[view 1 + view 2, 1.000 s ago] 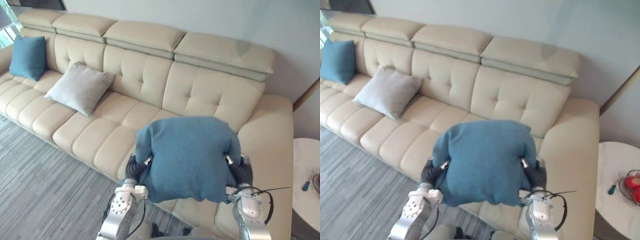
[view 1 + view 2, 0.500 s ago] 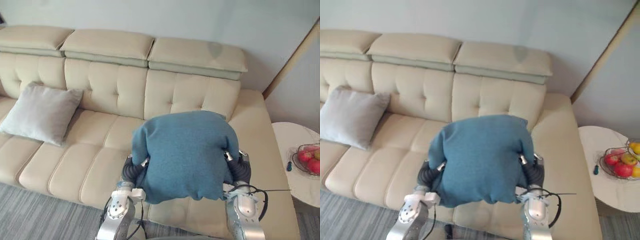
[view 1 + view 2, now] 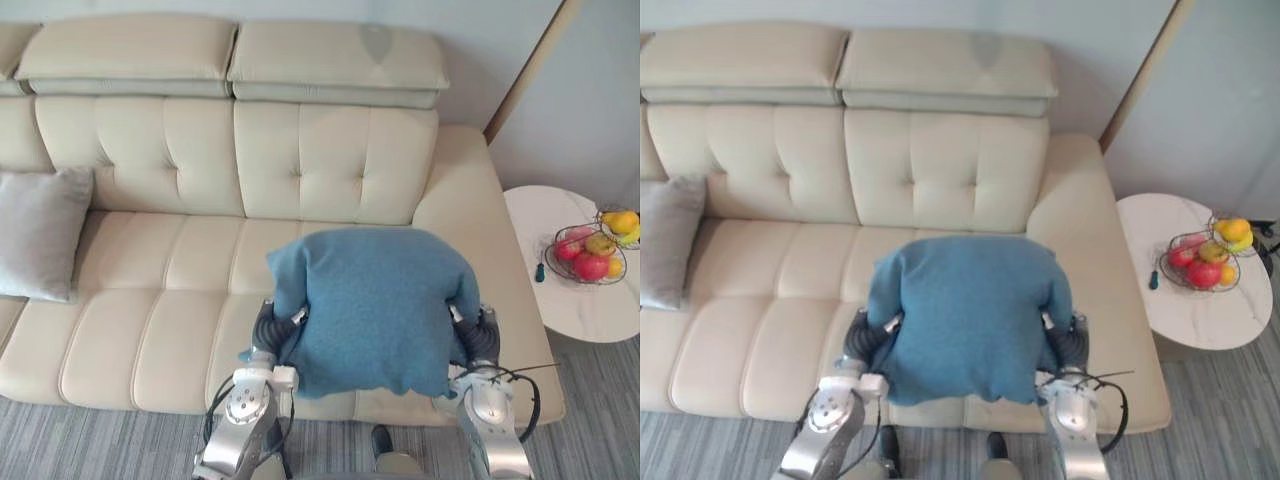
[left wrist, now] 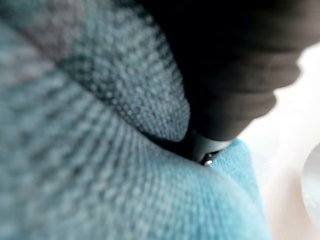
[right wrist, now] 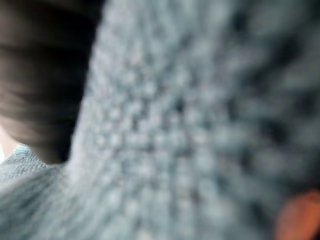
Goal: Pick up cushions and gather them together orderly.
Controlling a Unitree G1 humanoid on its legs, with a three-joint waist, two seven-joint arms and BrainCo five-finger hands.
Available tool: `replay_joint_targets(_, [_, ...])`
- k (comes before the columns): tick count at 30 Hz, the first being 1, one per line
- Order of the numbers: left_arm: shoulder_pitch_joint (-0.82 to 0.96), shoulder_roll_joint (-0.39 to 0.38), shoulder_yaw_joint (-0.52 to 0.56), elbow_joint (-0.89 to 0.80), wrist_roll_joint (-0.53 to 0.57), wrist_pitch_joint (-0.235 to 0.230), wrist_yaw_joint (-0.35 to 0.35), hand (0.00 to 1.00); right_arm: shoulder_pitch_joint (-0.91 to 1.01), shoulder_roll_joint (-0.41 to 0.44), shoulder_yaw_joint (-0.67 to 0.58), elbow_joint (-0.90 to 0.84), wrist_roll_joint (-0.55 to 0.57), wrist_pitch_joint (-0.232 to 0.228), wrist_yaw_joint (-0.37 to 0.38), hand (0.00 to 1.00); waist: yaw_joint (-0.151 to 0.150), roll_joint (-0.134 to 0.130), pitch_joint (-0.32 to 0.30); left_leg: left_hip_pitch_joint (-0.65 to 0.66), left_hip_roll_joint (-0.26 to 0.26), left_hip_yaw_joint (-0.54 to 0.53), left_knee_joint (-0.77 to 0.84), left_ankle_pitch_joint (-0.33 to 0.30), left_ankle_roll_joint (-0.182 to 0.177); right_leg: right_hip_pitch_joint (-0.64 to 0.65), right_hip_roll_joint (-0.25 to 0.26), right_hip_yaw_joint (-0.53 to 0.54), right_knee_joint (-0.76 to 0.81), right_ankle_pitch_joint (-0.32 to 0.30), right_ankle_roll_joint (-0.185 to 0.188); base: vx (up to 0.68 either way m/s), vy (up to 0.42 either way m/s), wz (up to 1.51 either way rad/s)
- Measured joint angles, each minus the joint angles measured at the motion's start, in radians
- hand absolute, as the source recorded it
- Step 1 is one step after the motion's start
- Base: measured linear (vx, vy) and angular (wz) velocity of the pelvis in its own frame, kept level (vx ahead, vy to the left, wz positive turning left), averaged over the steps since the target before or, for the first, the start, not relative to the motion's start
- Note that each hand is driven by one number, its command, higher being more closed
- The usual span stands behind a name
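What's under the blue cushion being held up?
The blue cushion hangs over the seat of the sofa, which shows around it; the stretch directly beneath is covered. The left hand and right hand flank it.

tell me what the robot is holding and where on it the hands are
The blue cushion, carried between both hands: the left hand at its left side, the right hand at its right side, over the sofa seat.

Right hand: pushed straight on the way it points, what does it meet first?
The blue cushion: the right hand is pressed into its side, so contact is immediate. Beyond that, probably the cream sofa, near its armrest, though depth is unclear.
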Motion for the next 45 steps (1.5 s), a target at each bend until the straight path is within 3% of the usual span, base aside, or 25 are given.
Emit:
replay_joint_targets(4, [-0.137,0.000,0.013,0.000,0.040,0.000,0.058,1.00,-0.124,-0.004,0.000,-0.008,-0.031,0.002,-0.057,1.00,0.013,0.001,0.001,-0.097,0.001,-0.002,-0.006,0.034,0.004,-0.099,0.001,-0.002,0.001,0.015,0.013,-0.09,0.003,0.02])
replay_joint_targets(7, [-0.336,0.001,0.030,0.038,0.058,-0.002,0.128,1.00,-0.303,-0.064,-0.002,-0.001,-0.049,0.020,-0.122,1.00,0.023,0.019,0.016,-0.180,0.005,-0.011,-0.013,0.069,0.009,-0.178,0.006,-0.003,-0.001,0.041,0.022,-0.11,0.006,0.07])
replay_joint_targets(9, [-0.551,0.022,0.043,0.152,0.063,-0.005,0.189,1.00,-0.532,-0.138,-0.008,0.103,-0.070,0.023,-0.170,1.00,0.021,0.042,0.041,-0.220,0.002,-0.026,-0.051,0.116,0.015,-0.223,0.009,-0.009,-0.011,0.070,0.028,-0.13,0.021,0.13])
replay_joint_targets(10, [-0.719,0.049,0.057,0.247,0.066,-0.005,0.226,1.00,-0.722,-0.192,-0.009,0.226,-0.082,0.025,-0.200,1.00,0.014,0.058,0.093,-0.226,0.001,-0.034,-0.080,0.151,0.021,-0.226,0.012,-0.012,-0.037,0.097,0.033,-0.13,0.030,0.09])
replay_joint_targets(13, [-0.951,0.089,0.099,0.362,0.077,-0.011,0.265,1.00,-0.999,-0.246,-0.009,0.397,-0.097,0.031,-0.235,1.00,0.010,0.074,0.163,-0.265,0.001,-0.042,-0.110,0.189,0.026,-0.261,0.015,-0.014,-0.072,0.137,0.040,-0.12,0.033,0.02])
replay_joint_targets(14, [-1.040,0.108,0.118,0.416,0.077,-0.017,0.277,0.00,-1.102,-0.262,-0.009,0.460,-0.106,0.032,-0.245,1.00,0.008,0.080,0.192,-0.290,0.001,-0.044,-0.110,0.201,0.029,-0.277,0.015,-0.014,-0.088,0.156,0.043,-0.12,0.043,0.00])
replay_joint_targets(15, [-1.108,0.123,0.134,0.459,0.077,-0.018,0.286,0.00,-1.178,-0.267,-0.008,0.507,-0.107,0.033,-0.258,0.00,0.007,0.082,0.217,-0.309,0.000,-0.044,-0.110,0.209,0.030,-0.291,0.013,-0.013,-0.100,0.171,0.046,-0.09,0.048,0.01])
replay_joint_targets(19, [-1.351,0.159,0.172,0.698,0.072,-0.019,0.313,0.00,-1.415,-0.267,-0.062,0.781,-0.079,0.036,-0.278,0.00,0.000,0.093,0.296,-0.367,-0.004,-0.068,-0.109,0.235,0.029,-0.330,0.009,-0.027,-0.122,0.197,0.050,-0.06,0.042,0.07])
replay_joint_targets(24, [-1.417,0.147,0.187,0.798,0.055,-0.003,0.270,0.00,-1.443,-0.253,-0.110,0.887,0.094,0.055,-0.248,0.00,0.002,0.097,0.335,-0.427,-0.003,-0.092,-0.110,0.246,0.016,-0.382,0.008,-0.035,-0.126,0.198,0.050,-0.01,0.026,0.04])
replay_joint_targets(31, [-1.262,-0.009,0.288,0.811,0.054,0.013,0.248,0.00,-1.270,-0.124,-0.129,0.850,0.170,0.060,-0.230,0.00,0.010,0.093,0.364,-0.463,0.020,-0.091,-0.110,0.262,-0.007,-0.441,0.030,-0.032,-0.087,0.193,0.044,0.00,0.001,-0.07])
replay_joint_targets(33, [-1.214,-0.049,0.330,0.788,0.053,0.009,0.250,0.00,-1.198,-0.078,-0.143,0.800,0.178,0.059,-0.231,0.00,0.012,0.092,0.372,-0.462,0.034,-0.093,-0.110,0.261,-0.008,-0.462,0.045,-0.035,-0.040,0.165,0.033,-0.02,-0.010,-0.07])
replay_joint_targets(38, [-1.101,-0.076,0.328,0.722,0.055,-0.004,0.248,0.00,-1.051,-0.053,-0.155,0.675,0.178,0.050,-0.231,0.00,0.015,0.092,0.371,-0.445,0.056,-0.109,-0.110,0.235,-0.039,-0.476,0.065,-0.055,0.049,0.121,0.025,-0.03,-0.004,0.04])
replay_joint_targets(45, [-0.971,-0.070,0.320,0.628,0.058,-0.004,0.207,0.00,-0.853,-0.024,-0.144,0.492,0.166,0.033,-0.206,0.00,0.023,0.091,0.371,-0.396,0.058,-0.106,-0.110,0.245,-0.028,-0.456,0.064,-0.055,0.109,0.086,0.022,-0.01,0.001,0.02])
